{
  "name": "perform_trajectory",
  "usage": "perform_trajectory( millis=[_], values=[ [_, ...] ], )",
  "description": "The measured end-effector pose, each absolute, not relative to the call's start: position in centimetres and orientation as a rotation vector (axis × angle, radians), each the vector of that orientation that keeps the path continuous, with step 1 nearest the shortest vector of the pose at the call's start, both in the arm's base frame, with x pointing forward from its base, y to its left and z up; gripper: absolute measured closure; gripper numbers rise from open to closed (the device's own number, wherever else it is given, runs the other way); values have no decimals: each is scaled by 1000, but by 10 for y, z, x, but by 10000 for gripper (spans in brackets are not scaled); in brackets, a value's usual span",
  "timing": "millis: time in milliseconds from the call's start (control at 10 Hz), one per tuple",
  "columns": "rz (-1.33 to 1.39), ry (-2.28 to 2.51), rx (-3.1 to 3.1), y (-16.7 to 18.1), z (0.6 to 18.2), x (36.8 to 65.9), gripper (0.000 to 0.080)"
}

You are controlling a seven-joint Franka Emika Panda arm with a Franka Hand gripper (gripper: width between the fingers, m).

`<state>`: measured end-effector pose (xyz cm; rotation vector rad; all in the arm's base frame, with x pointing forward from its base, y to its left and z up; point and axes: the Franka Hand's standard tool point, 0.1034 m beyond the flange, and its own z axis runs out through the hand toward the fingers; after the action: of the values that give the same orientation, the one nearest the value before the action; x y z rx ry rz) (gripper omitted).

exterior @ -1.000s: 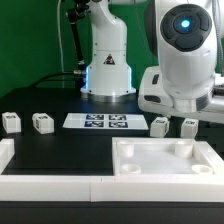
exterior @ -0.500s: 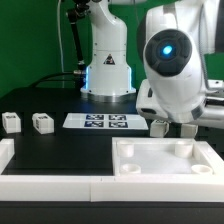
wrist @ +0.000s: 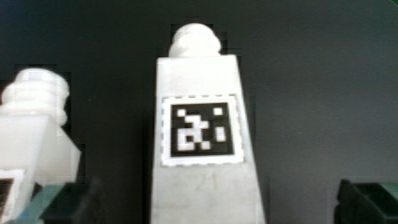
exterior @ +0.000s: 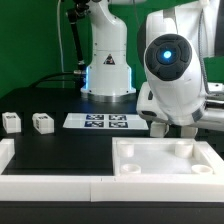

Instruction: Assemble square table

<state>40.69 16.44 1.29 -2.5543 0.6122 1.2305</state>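
My tool is released. Its fingers are spread on either side of one leg, with dark gaps on both flanks, so nothing is grasped. That leg sits centred between them, its long axis crosswise to the closing line and its peg end farthest from the fingertips. A second leg stands just beside it, on one finger's side. The arm hunches low, wrist down, just behind the square slab. A third leg and a fourth leg sit well apart on the tabletop.
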Motion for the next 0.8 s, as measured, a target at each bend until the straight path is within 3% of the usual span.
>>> perform_trajectory(
  millis=[200, 400, 500, 600, 800],
  values=[
    [1295, 653, -2493, 169, 5, 397, 151],
    [1286, 651, -2499, 168, 5, 399, 410],
    [1288, 652, -2499, 168, 5, 398, 410],
    [1288, 652, -2499, 168, 5, 398, 513],
    [1288, 652, -2499, 168, 5, 398, 512]
  ],
)
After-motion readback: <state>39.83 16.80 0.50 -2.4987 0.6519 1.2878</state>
